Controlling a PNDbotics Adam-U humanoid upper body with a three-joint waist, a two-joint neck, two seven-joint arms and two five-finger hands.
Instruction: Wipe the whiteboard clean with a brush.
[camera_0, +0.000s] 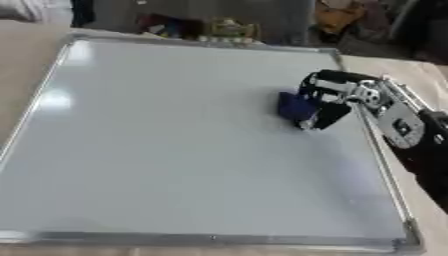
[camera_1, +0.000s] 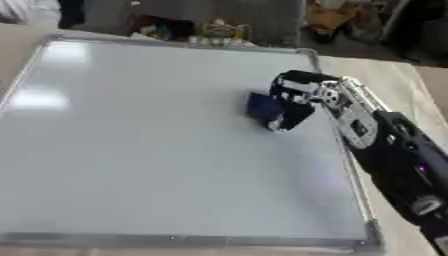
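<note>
Cluttered floor and coloured odds and ends fill the far edge beyond the whiteboard (camera_0: 175, 150), which lies flat across most of the tan table (camera_0: 22, 65) with its metal frame all around. I see my right hand (camera_0: 337, 97) reaching in over the whiteboard's right rim, fingers curled around a dark blue brush (camera_0: 295, 106). That brush sits on the whiteboard's surface, near the right rim and toward the far half. I see no marks on the whiteboard, only pale glare near its left rim. My left hand shows in neither view.
</note>
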